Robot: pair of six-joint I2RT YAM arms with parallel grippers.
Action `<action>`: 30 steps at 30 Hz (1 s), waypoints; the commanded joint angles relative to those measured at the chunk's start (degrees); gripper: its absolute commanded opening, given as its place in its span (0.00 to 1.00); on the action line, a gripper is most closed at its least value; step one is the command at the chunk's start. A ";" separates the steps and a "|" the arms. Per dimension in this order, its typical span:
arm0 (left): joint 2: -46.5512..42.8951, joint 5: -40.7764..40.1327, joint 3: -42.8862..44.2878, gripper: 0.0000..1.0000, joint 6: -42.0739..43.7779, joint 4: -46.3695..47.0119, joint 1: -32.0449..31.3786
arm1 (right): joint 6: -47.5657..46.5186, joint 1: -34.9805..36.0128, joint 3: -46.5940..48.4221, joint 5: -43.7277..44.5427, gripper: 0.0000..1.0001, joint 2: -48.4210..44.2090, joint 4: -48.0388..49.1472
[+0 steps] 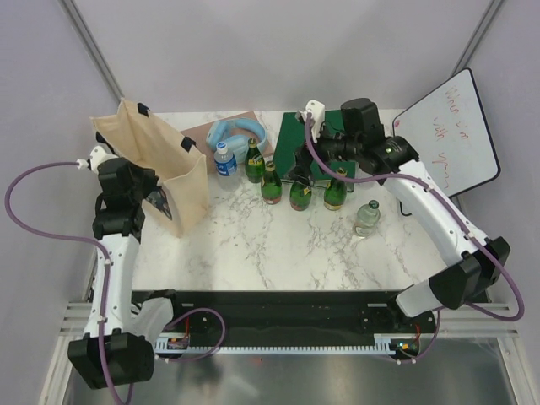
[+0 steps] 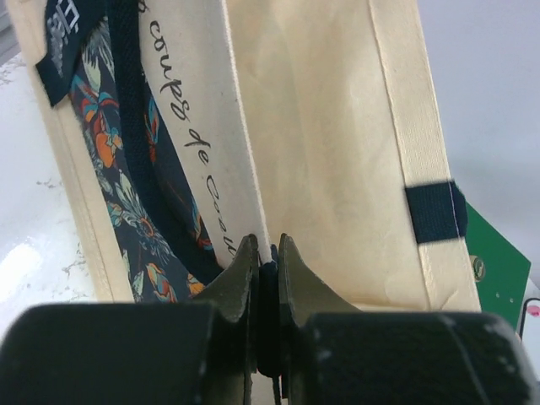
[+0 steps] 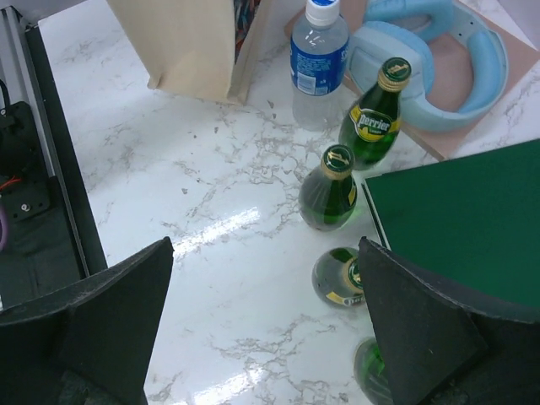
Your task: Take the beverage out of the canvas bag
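Fingers (image 2: 240,274) of the left gripper (image 2: 263,245) are seen clamped on the rim of the canvas bag (image 1: 160,160), which stands upright at the left edge of the table (image 1: 253,253). A broad strip of marble is left between the arm bases and the bottles. A clear bottle (image 1: 367,219) stands nearest, apart from the rest. Farther in, the right gripper (image 3: 263,249) is held spread wide and empty above a row of four green bottles (image 1: 271,186). A water bottle (image 1: 224,160) is set just beside the bag. Whether a beverage lies inside cannot be told. A green binder (image 1: 291,135) lies at the far edge.
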 commanded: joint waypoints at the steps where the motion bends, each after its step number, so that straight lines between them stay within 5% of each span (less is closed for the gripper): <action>1: 1.21 8.74 4.66 0.30 1.68 4.36 3.28 | 1.93 -2.60 -2.88 -2.22 0.98 -4.59 3.60; 4: 0.95 10.67 5.36 0.63 1.50 1.97 4.60 | 2.28 -4.10 -3.85 -2.48 0.98 -5.47 3.69; 7: -1.06 8.66 6.85 0.85 2.11 -2.60 4.52 | 2.81 -5.32 -3.77 -2.66 0.98 -5.82 3.60; 14: -7.47 9.52 13.88 0.95 4.30 -17.17 4.60 | 8.33 -9.19 -2.27 9.00 0.98 -6.08 5.26; 22: -14.25 18.05 20.64 1.00 10.45 -22.56 4.60 | 18.10 -12.27 -4.28 52.65 0.98 -8.98 12.91; 30: -18.64 20.78 24.61 1.00 15.64 -19.31 4.60 | 15.30 -14.64 -4.56 62.20 0.98 -11.44 16.34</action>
